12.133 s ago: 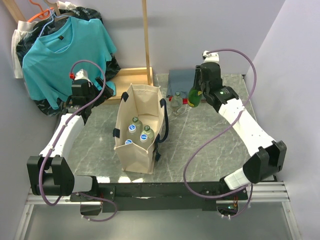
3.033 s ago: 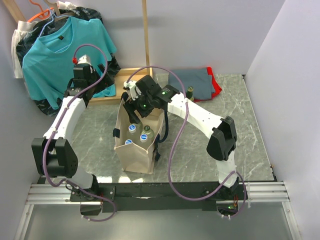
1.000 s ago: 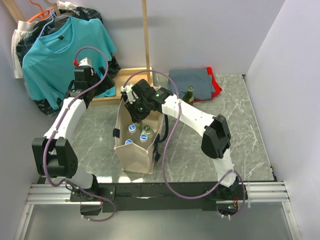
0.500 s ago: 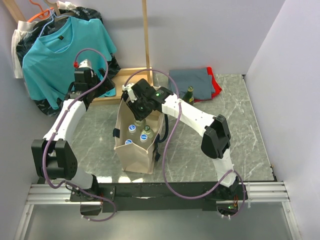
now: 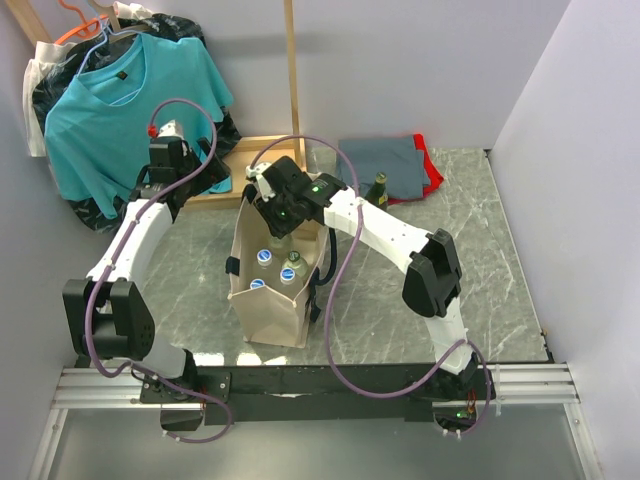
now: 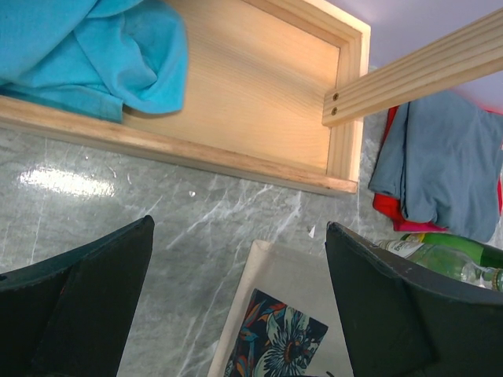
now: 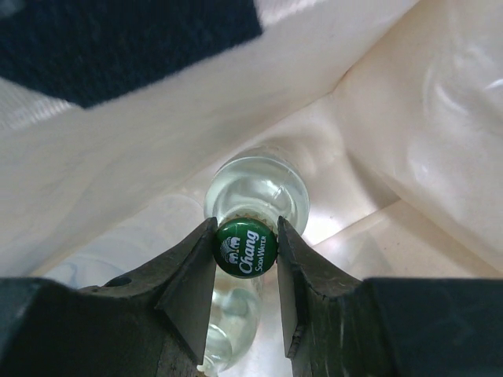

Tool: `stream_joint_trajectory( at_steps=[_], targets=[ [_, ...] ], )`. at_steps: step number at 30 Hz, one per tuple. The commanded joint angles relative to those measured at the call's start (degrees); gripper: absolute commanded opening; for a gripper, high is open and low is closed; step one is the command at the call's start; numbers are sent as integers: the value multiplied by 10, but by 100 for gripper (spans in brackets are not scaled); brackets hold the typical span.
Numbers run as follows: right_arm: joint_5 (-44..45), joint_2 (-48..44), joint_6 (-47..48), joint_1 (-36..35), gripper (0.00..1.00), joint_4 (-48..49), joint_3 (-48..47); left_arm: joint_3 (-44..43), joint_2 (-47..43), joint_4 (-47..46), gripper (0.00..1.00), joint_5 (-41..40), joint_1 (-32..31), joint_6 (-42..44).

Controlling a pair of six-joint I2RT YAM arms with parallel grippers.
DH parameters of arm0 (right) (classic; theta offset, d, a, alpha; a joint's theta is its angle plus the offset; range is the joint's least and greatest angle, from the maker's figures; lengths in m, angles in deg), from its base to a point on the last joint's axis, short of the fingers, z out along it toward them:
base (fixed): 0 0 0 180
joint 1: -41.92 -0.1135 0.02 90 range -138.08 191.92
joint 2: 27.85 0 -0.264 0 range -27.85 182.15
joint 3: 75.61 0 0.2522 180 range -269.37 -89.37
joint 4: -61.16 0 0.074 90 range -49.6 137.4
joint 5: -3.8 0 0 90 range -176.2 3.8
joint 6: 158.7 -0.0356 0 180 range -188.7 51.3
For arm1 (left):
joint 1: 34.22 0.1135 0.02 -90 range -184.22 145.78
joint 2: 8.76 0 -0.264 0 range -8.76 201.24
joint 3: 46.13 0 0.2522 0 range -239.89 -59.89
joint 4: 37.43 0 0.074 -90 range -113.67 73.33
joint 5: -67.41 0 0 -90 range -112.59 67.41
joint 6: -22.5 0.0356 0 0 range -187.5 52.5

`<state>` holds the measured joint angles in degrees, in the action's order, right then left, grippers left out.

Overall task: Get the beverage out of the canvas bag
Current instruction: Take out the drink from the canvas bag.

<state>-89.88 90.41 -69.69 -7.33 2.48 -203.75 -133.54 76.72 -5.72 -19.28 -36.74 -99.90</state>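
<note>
The beige canvas bag (image 5: 262,300) stands upright in the middle of the table, its mouth open. Inside it I see bottles with blue-white caps (image 5: 264,258). My right gripper (image 5: 280,221) reaches down into the bag's far end. In the right wrist view it (image 7: 246,250) is shut on the green "Chang" cap of a clear glass bottle, the beverage (image 7: 256,191), with canvas walls all round. My left gripper (image 6: 240,314) hangs open near the wooden frame, holding nothing; in the top view it (image 5: 200,175) is left of the bag.
A green bottle (image 5: 379,189) stands on the table right of the bag, next to folded grey and red cloth (image 5: 392,160). A wooden frame (image 5: 262,152) and a teal T-shirt (image 5: 120,95) over a black plastic bag fill the far left. Walls close both sides.
The right gripper, now shut on the bottle cap, has moved down and left, into the bag. The left arm has barely moved.
</note>
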Motion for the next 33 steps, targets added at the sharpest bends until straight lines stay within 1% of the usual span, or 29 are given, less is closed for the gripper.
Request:
stream_joint_trajectory(
  at_steps=[1,5,7,19,24,33],
  targets=[
    [22,-66,-14,0,0,91,-29,5,-26,-17,96,6,-2,-3],
    [36,-73,-18,0,0,103,-26,7,-28,-17,96,7,-2,-1],
    [59,-77,-17,0,0,113,-21,7,-26,-17,96,6,-2,-1],
    [103,-105,-19,0,0,145,0,3,-23,-18,96,8,-2,-1],
    [110,-128,-21,0,0,165,15,7,-29,-15,96,7,-3,0],
    [108,-140,-19,1,0,161,6,7,-33,-17,96,14,-2,-4]
  ],
)
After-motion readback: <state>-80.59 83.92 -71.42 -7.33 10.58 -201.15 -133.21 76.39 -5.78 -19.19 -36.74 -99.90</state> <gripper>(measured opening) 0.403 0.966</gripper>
